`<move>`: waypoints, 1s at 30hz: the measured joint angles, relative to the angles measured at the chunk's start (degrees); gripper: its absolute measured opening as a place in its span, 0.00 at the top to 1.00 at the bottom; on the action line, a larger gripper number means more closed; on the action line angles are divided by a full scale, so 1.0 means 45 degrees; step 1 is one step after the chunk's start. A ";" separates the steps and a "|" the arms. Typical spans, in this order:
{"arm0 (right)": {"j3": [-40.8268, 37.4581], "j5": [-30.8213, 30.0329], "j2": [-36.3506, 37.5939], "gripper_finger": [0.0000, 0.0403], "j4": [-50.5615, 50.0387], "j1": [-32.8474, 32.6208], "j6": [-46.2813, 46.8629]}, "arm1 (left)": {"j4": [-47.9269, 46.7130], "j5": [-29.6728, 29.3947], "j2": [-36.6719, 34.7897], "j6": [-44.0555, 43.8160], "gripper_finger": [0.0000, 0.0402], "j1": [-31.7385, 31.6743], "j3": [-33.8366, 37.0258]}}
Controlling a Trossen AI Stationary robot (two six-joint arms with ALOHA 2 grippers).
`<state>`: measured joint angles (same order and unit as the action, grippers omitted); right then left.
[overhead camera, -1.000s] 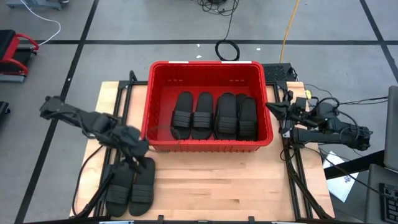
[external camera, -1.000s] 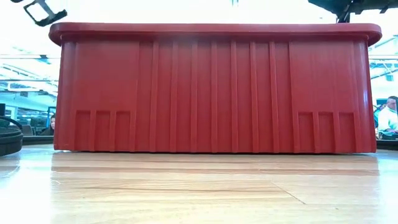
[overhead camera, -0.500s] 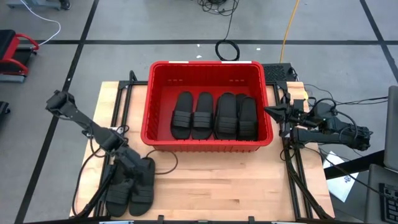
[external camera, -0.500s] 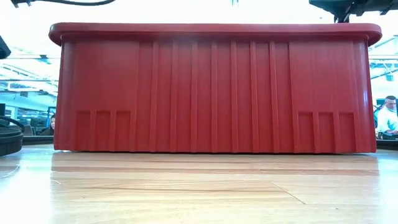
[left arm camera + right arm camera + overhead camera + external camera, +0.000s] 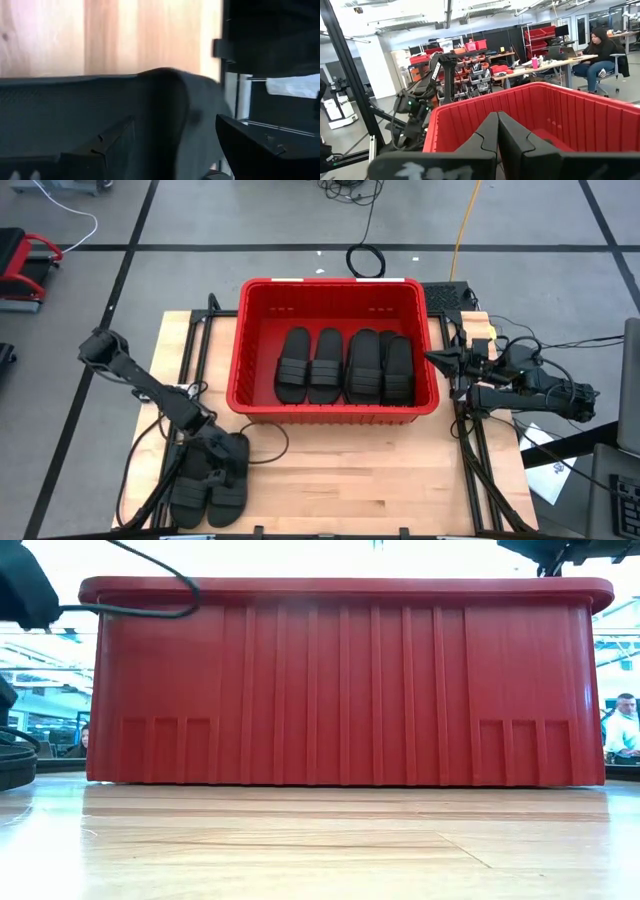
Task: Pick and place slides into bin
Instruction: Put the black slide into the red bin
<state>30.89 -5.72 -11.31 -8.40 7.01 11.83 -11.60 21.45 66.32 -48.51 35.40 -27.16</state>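
high view: red bin [image 5: 258, 395] sits at the back middle of the wooden table [image 5: 350, 480], four black slides [image 5: 345, 367] lying side by side on its floor, toes toward the near wall. more slides [image 5: 212, 485] lie side by side at the table's front left corner, just left of and in front of the bin. left end effector [image 5: 213, 448] is down over that pair, arm stretching back toward the table's left edge. right end effector [image 5: 440, 358] hangs off the table's right side beside the bin's right wall, pointing at it, not touching anything. low view: bin wall [image 5: 340, 680] fills nearly the whole width, standing flat on the table; a dark arm part and a cable show at upper left, another dark arm part at upper right, a person seated far off at the right edge. left wrist view: left end effector's fingers [image 5: 255, 145] spread wide, one either side of a black slide's ribbed strap [image 5: 165, 115], not clamped on it, bare table wood beyond. right wrist view: right end effector [image 5: 498, 132] fully closed, fingertips pressed together, nothing in it; bin rim [image 5: 485, 102] just ahead, workshop shelving and a seated person at a desk behind.
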 joint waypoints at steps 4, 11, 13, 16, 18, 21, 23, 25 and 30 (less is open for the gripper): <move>0.0000 -0.0015 -0.0001 1.00 0.0005 0.0000 0.0215 | 0.0513 0.0703 0.0872 0.0052 0.32 0.0000 0.0005; 0.0005 -0.0024 0.0002 1.00 0.0003 0.0000 0.0219 | 0.3965 0.2202 0.2193 -0.0248 0.33 0.0492 0.0015; 0.0005 -0.0029 -0.0001 1.00 0.0000 0.0000 0.0219 | 0.4615 0.2224 0.2302 -0.0369 0.35 0.0592 0.0015; 0.0005 -0.0034 0.0003 1.00 0.0000 0.0000 0.0084 | 0.5180 0.2224 0.2328 -0.0408 0.46 0.0663 0.0015; 0.0005 -0.0038 -0.0001 1.00 0.0000 0.0001 -0.0116 | 0.5449 0.2272 0.2328 -0.0404 0.60 0.0675 0.0015; 0.0005 -0.0039 -0.0001 1.00 -0.0006 0.0000 -0.0195 | 0.5841 0.2540 0.2328 -0.0503 0.85 0.0665 0.0015; 0.0005 -0.0039 -0.0001 1.00 -0.0010 0.0000 -0.0208 | 0.6204 0.2655 0.2324 -0.0747 0.95 0.0675 0.0000; 0.0005 -0.0036 0.0003 1.00 -0.0010 0.0000 -0.0208 | 0.6701 0.2674 0.2332 -0.1155 0.96 0.0675 0.0000; 0.0005 -0.0022 -0.0001 1.00 -0.0015 0.0000 -0.0208 | 0.8385 0.2696 0.2299 -0.2435 0.99 0.0665 -0.0136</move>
<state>30.92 -5.81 -11.31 -8.47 7.01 10.90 26.13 33.59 76.67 -59.46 38.39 -27.77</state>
